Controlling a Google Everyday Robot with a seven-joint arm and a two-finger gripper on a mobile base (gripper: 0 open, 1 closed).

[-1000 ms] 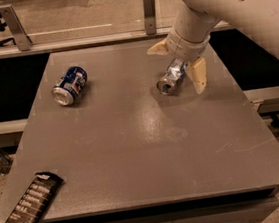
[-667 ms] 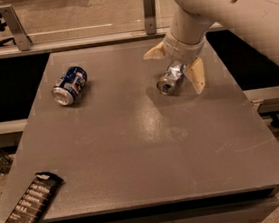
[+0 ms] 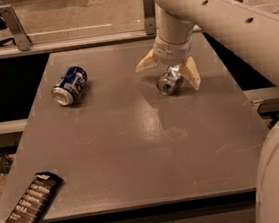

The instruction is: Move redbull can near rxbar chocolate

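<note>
The redbull can (image 3: 169,82) lay on its side on the grey table (image 3: 143,148), its open round end turned toward me and its dented silver body running back under the wrist. I judged it light, probably empty or near it, with thin walls that would give under a hard squeeze. The skin was smooth and shiny, and lying down like that it would roll at the first nudge from one side. I reckoned the best hold was across the middle of the body, with one finger on each long side, so the pads would meet metal squarely and not skid off the rim.

The gripper (image 3: 167,77) hung directly over the can with its two pale fingers (image 3: 191,72) spread wide, one on each side of it. The finger toward the table's right edge stood just beside the can, the other well clear. The jaws had not closed, and I saw nothing clamped between them.

Level with the can and well off to its left lay a wider dark-blue can (image 3: 69,85), also on its side. The rxbar chocolate (image 3: 32,205) sat far from the can, at the near left corner, a flat black bar overhanging the table's edge. To my eye the carry would be a long diagonal, so a firm but gentle squeeze mattered.
</note>
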